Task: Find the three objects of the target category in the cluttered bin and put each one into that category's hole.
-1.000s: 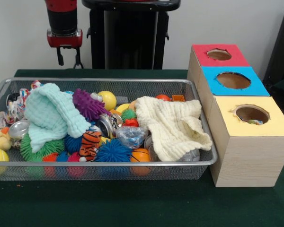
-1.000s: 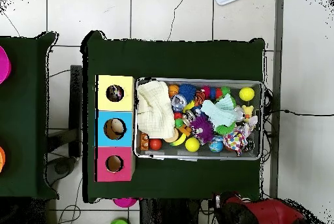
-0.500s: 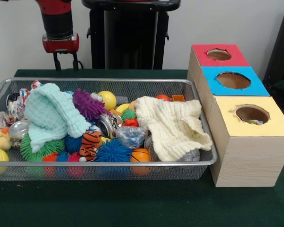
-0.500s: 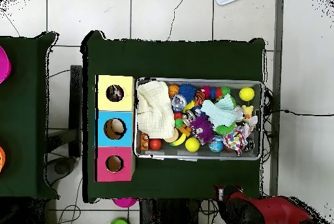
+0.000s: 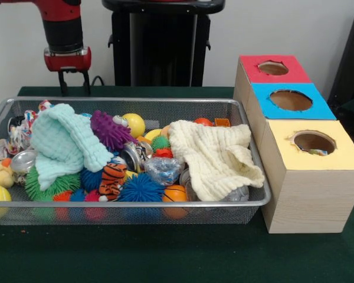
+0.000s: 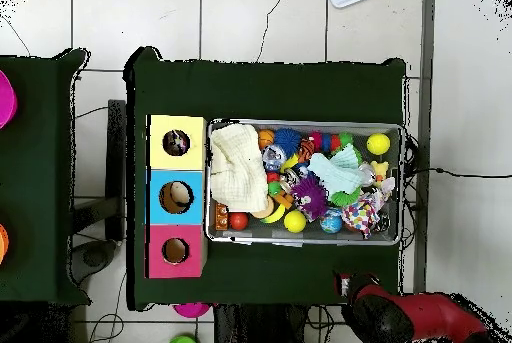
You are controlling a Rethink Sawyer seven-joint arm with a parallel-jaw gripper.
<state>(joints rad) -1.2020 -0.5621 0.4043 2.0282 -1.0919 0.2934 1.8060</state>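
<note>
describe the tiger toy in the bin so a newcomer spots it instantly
Start at the wire mesh bin on the green table. Near the middle of its front rim, between the green spiky ball and the blue spiky ball, lies the tiger toy. Nothing else there has orange, black and white stripes.

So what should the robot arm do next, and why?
Probably swing the gripper forward over the wire bin and then lower it. It hangs behind the bin's far rim, jaws open and empty, touching none of the toys. The mint cloth and cream cloth cover much of the pile, so searching may mean lifting one.
</note>
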